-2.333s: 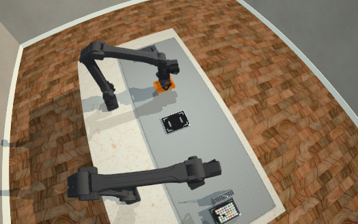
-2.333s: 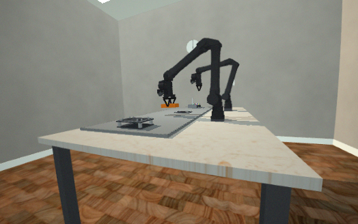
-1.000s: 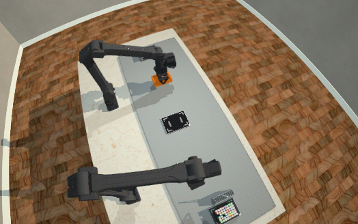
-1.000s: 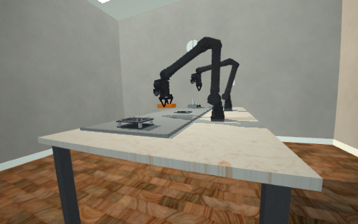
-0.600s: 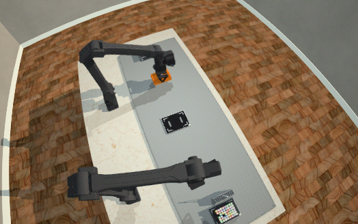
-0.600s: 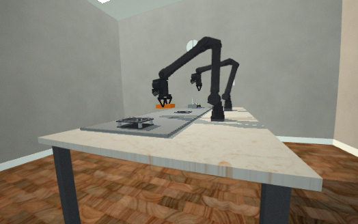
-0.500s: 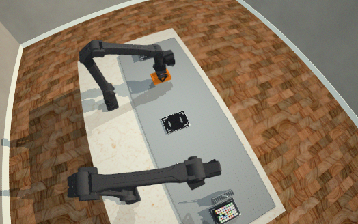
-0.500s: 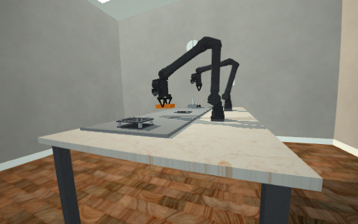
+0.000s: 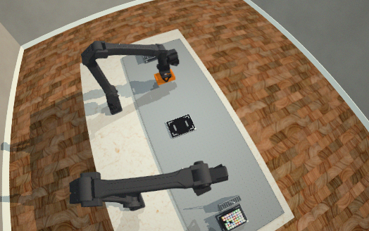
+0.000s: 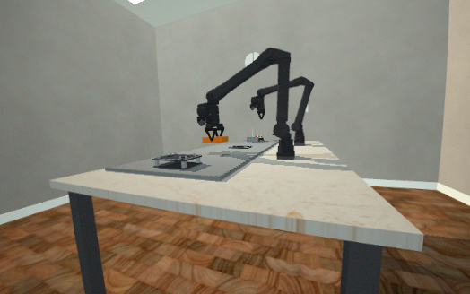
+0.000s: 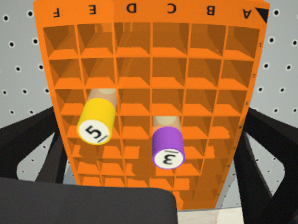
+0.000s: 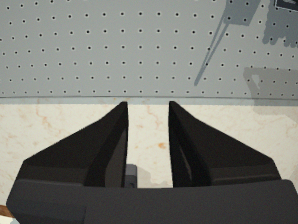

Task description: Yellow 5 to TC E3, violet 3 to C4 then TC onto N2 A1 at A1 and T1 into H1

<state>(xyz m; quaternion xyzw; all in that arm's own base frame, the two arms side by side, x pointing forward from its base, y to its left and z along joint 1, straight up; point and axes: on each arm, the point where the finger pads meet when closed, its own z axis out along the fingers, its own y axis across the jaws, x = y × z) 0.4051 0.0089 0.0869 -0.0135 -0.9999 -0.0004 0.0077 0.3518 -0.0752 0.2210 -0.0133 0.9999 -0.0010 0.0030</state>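
1. Table (image 9: 116,158) (image 10: 269,193): cream, veined, stone-look slab, carrying a matte grey perforated board (image 9: 211,141) (image 10: 215,169) (image 11: 20,30) (image 12: 125,45).
2. Left gripper (image 9: 166,78) (image 10: 215,138) (image 11: 150,115): black tapered fingers clamping the carrier's opposite sides, suspending it above the board.
3. Right gripper (image 10: 261,117) (image 12: 148,105): wedge fingers standing partly spread, pinching nothing.
4. Carrier TC (image 9: 158,78) (image 10: 215,139) (image 11: 150,15): orange box, square wells, hanging between the flat black nest (image 9: 180,125) (image 10: 241,147) and N2 (image 9: 149,57) (image 10: 184,158), a thin plate standing on posts.
5. Rack R1 (image 9: 220,218): dark block, dotted with coloured caps, sitting beside slotted grey holder H1 (image 9: 229,203).
6. Yellow 5 (image 11: 97,121) and violet 3 (image 11: 168,148): round-capped cylinders, apparently occupying E3 and C4; steep view is hiding the well floors.

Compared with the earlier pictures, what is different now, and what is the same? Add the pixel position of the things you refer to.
The carrier (image 9: 172,75) (image 10: 215,140) (image 11: 112,55) moved toward the raised nest (image 9: 149,59) (image 10: 177,157), upward and slightly left in the top view, together with the left gripper (image 9: 166,78) (image 10: 215,134) (image 11: 150,110) that holds it. Nothing was visibly released. The right gripper (image 10: 261,117) (image 12: 148,111) and both nests stayed in place.
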